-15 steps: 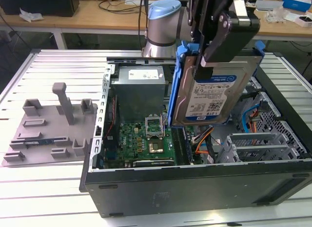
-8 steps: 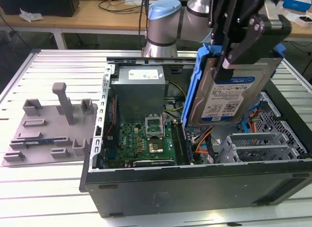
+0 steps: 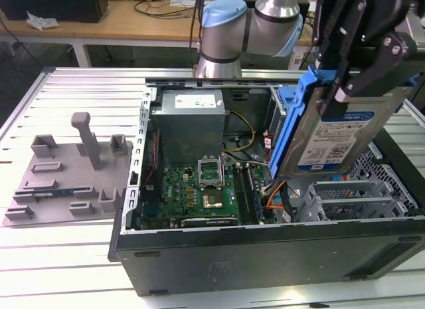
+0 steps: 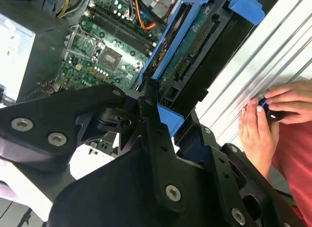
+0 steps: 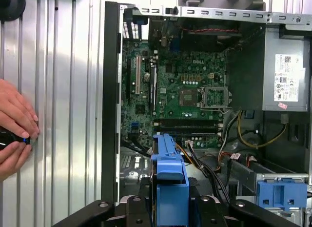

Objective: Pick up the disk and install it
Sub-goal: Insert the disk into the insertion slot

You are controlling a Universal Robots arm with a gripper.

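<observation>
The disk (image 3: 335,133) is a silver hard drive with a blue-and-white label in a blue carrier bracket. It hangs tilted above the open computer case (image 3: 265,252), over the case's end at the exterior view's right. My gripper (image 3: 336,98) is shut on it from above, its black fingers clamping the upper edge. In the second wrist view the disk (image 4: 192,46) shows its green circuit-board side, held edge-on in the gripper (image 4: 158,107). In the first wrist view the blue bracket's edge (image 5: 168,171) sticks out between the fingers of the gripper (image 5: 168,207), over the case floor.
Inside the case lie the motherboard (image 3: 199,189), a grey power supply (image 3: 189,119), loose cables (image 3: 275,193) and a blue drive carrier (image 5: 280,193). A grey fixture plate (image 3: 66,169) lies at the exterior view's left. A person's hands (image 4: 265,114) rest on the table beside the case.
</observation>
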